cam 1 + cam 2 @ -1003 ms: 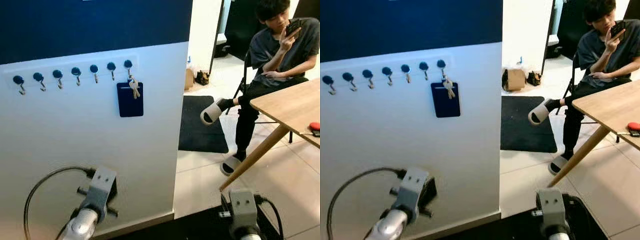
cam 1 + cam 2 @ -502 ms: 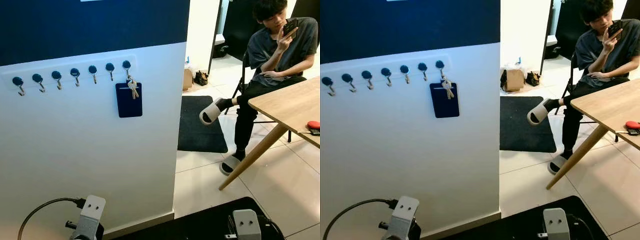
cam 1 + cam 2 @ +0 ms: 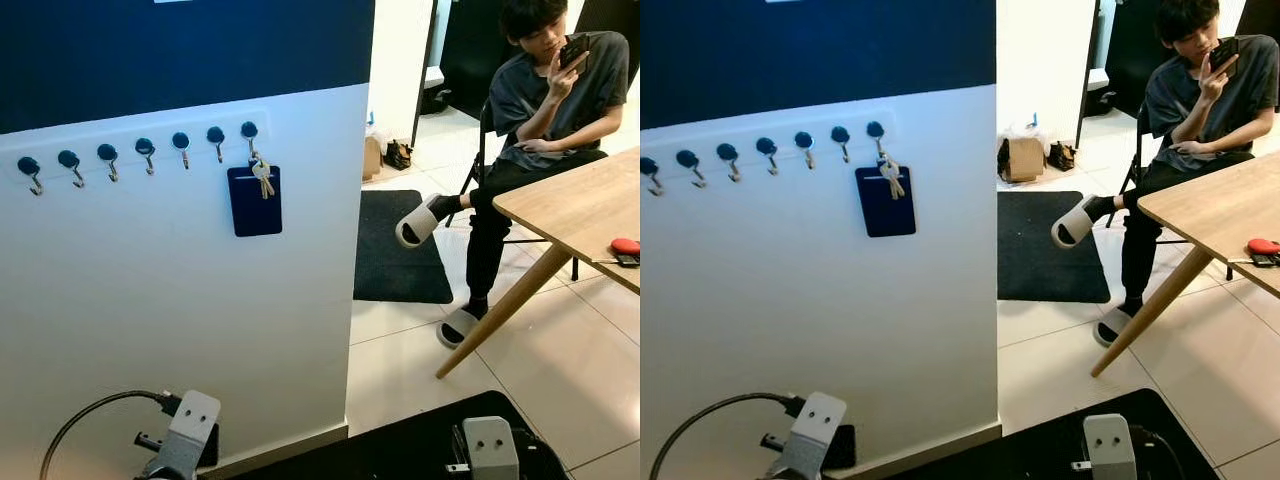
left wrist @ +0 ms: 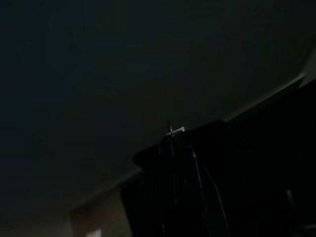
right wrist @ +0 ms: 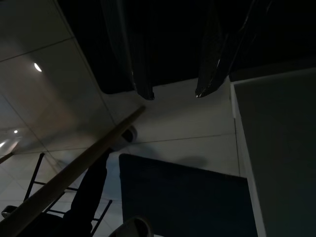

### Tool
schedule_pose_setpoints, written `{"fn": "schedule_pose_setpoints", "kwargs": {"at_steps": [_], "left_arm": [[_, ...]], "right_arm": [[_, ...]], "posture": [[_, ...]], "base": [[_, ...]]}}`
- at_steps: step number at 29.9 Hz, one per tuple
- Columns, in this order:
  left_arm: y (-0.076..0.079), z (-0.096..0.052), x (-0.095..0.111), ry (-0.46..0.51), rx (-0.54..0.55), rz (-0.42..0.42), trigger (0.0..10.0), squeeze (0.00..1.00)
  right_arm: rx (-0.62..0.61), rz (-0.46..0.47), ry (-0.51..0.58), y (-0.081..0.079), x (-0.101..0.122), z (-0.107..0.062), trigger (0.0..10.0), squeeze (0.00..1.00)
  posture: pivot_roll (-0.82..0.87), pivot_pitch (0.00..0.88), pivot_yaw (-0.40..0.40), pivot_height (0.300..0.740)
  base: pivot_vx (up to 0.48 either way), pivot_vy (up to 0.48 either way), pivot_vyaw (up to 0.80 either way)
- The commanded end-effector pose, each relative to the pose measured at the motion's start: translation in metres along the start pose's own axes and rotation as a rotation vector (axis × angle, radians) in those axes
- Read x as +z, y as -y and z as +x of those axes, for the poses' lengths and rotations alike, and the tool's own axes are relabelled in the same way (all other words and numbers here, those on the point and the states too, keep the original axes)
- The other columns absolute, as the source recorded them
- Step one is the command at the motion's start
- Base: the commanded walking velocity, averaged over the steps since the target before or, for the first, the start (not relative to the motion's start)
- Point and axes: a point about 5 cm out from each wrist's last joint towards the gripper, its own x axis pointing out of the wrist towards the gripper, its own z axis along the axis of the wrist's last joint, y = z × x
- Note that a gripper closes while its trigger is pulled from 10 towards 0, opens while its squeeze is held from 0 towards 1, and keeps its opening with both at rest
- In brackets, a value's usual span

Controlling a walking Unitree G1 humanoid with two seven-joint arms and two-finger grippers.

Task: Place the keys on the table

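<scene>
**Keys on the hook, both arms low: risks and clearance**

Keys (image 3: 264,177) hang on the rightmost of 7 hooks (image 3: 248,133), in front of a dark blue card holder (image 3: 254,200) on the white wall panel (image 3: 180,300). Table (image 3: 585,212) stands well apart to the right, with a red object (image 3: 627,246) near its front edge.

Left gripper (image 4: 173,148): wrist view too dark, cannot tell how its fingers stand. Right gripper (image 5: 173,94): 2 fingers spread apart, nothing between them, pointing down at floor tile.

Risks, as judged:
- The keys lie against the card holder; a pinch may take both, or knock the holder off.
- The ring must lift up over the hook tip; a straight pull could snag.
- The panel's right edge sits well clear of the keys, so reach from the right is not tight.

Open room: tiled floor between panel and table looks passable. A seated person (image 3: 540,110) stretches legs beside the slanted table leg (image 3: 500,315), which narrows that path; the black mat (image 3: 400,250) lies behind.
</scene>
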Motion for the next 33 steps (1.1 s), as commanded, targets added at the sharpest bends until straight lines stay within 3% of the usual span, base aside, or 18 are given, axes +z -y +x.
{"fn": "schedule_pose_setpoints", "kwargs": {"at_steps": [1,4,9,12,15,17,23,27,33], "left_arm": [[-0.008,-0.004,-0.02,-0.08,0.031,-0.066,10.0,0.0],[-0.016,-0.007,-0.034,-0.14,0.06,-0.153,10.0,0.0],[-0.025,-0.009,-0.047,-0.187,0.097,-0.205,10.0,0.0],[-0.025,-0.009,-0.046,-0.166,0.086,-0.194,10.0,0.0],[-0.015,-0.01,-0.04,-0.108,0.015,-0.153,10.0,0.0],[-0.004,-0.012,-0.04,-0.088,-0.045,-0.085,10.0,0.0],[0.007,-0.015,-0.037,-0.019,-0.1,0.009,10.0,0.0],[0.007,-0.014,-0.038,-0.013,-0.096,0.013,10.0,0.0],[0.003,-0.01,-0.042,-0.051,-0.038,-0.082,10.0,0.0]], "right_arm": [[0.033,-0.004,-0.002,-0.007,-0.002,-0.001,10.0,0.0],[0.065,-0.005,0.025,-0.012,0.003,0.002,10.0,0.0],[0.11,-0.012,0.066,-0.021,0.012,0.007,10.0,0.0],[0.121,-0.013,0.077,-0.023,0.015,0.009,10.0,0.0],[0.123,-0.011,0.069,-0.021,0.013,0.01,10.0,0.0],[0.106,0.006,0.042,-0.017,0.007,0.008,10.0,0.0],[0.067,0.058,-0.039,-0.009,-0.009,0.001,10.0,0.0],[0.065,0.051,-0.047,-0.008,-0.013,-0.001,10.0,0.0],[0.053,0.065,-0.028,-0.009,-0.012,-0.005,10.0,0.0]], "posture": [[0.07,0.137,0.105,0.74],[0.08,0.135,0.105,0.74],[0.08,0.131,0.097,0.74],[0.08,0.13,0.088,0.74],[0.09,0.128,0.083,0.74],[0.09,0.125,0.081,0.74],[0.08,0.124,0.083,0.74],[0.07,0.124,0.088,0.74],[0.07,0.131,0.096,0.74]], "base": [[0.0,0.0,0.0],[0.0,0.0,0.0],[0.0,0.0,0.0],[0.0,0.0,0.0],[0.0,0.0,0.0],[0.0,0.0,0.0],[0.0,0.0,0.0],[0.0,0.0,0.0],[0.0,0.0,0.0]]}}
